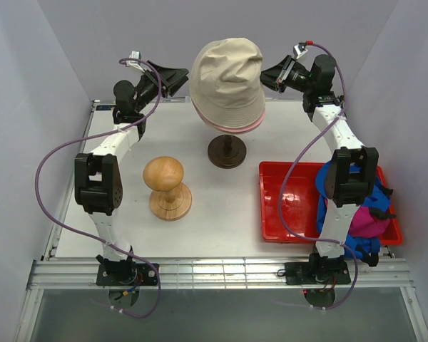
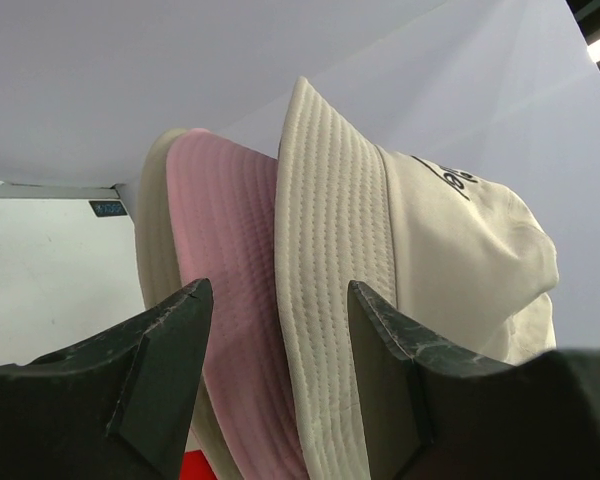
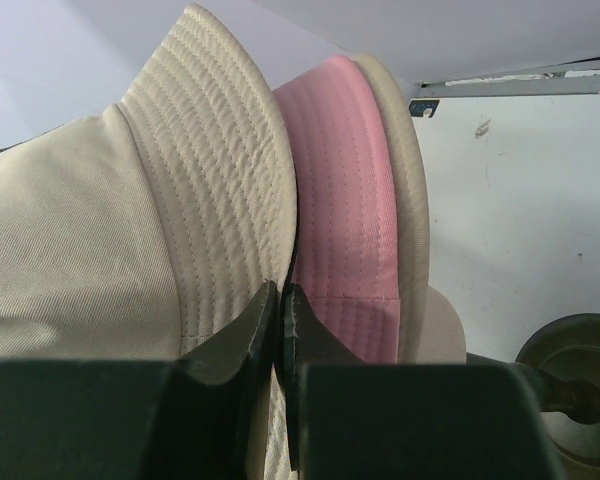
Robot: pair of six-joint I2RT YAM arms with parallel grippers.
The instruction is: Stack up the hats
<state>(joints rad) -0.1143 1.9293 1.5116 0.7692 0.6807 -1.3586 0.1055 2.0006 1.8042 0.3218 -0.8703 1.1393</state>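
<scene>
the beige bucket hat (image 1: 227, 71) sits crown-up over the light pink bucket hat (image 1: 228, 128) on the mannequin head (image 3: 412, 200), upright on its dark stand (image 1: 227, 151) at the far centre of the table (image 1: 221, 228). my left gripper (image 2: 278, 300) is part open and holds nothing; both brims lie in the gap between its fingers without touching them. my right gripper (image 3: 280, 295) is closed to a sliver at the opposite side of the stack, and it appears to pinch the edge of the beige brim, with the pink brim just beside it. the stack lies between my two wrists, with its axis vertical. the bright blue brimmed cap (image 1: 374, 201) and magenta brimmed cap (image 1: 367, 224) lie in the red tray (image 1: 274, 214) beside my right base, so i judge the right arm nearer for the next pick.
</scene>
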